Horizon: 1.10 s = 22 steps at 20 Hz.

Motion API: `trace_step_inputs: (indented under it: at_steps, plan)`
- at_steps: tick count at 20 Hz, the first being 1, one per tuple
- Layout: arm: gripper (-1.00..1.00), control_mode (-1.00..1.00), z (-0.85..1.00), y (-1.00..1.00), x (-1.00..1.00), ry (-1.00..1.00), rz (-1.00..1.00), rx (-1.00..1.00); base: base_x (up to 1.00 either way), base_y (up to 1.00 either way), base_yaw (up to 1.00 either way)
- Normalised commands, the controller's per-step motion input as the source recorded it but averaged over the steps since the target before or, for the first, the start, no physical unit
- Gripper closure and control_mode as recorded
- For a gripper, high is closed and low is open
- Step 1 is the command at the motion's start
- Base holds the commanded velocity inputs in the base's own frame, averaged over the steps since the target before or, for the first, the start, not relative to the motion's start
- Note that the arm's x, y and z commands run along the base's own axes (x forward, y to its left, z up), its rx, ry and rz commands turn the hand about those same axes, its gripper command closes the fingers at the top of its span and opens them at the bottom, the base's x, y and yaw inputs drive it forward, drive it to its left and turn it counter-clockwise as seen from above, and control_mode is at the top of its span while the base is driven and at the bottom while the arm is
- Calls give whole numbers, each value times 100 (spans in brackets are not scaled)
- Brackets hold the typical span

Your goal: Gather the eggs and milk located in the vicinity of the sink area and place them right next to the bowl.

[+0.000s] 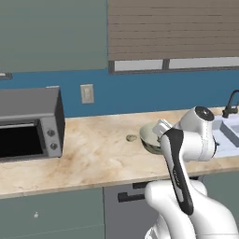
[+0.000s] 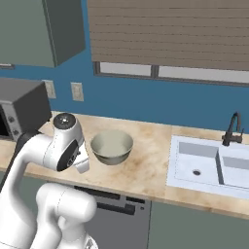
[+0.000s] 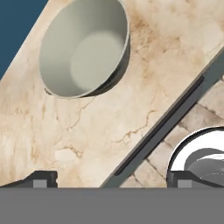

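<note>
The grey-green bowl [image 1: 148,134] [image 2: 112,146] [image 3: 83,48] stands upright on the marble counter, pale inside and with nothing in it. A small whitish egg [image 1: 131,137] lies on the counter just left of the bowl. My gripper [image 3: 113,180] hovers above the counter's front edge, on the near side of the bowl, open, with nothing between its dark fingertips [image 3: 41,179]. The white double-basin sink [image 2: 214,168] [image 1: 228,133] with its black faucet [image 2: 232,129] lies to the right of the bowl. The milk is out of view.
A grey microwave [image 1: 28,123] [image 2: 19,109] with its door closed stands at the counter's left end. A dishwasher front with a dark handle [image 1: 135,191] [image 2: 112,204] sits under the counter below the bowl. Blue wall and a window run behind.
</note>
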Motion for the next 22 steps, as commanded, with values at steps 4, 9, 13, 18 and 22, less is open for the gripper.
trace_step_inputs:
  at_steps: [4, 9, 13, 18, 22]
  plan:
    - [-100, 100, 0, 0, 0, 0, 0, 0, 7, -74, 0]
    - [-100, 100, 0, 0, 0, 0, 0, 0, 16, -80, 0]
    - [-100, 100, 0, 0, 0, 0, 0, 0, 19, -82, 2]
    - [-100, 100, 0, 0, 0, 0, 0, 0, 21, -87, 5]
    - [-100, 100, 0, 0, 0, 0, 0, 0, 22, -89, 5]
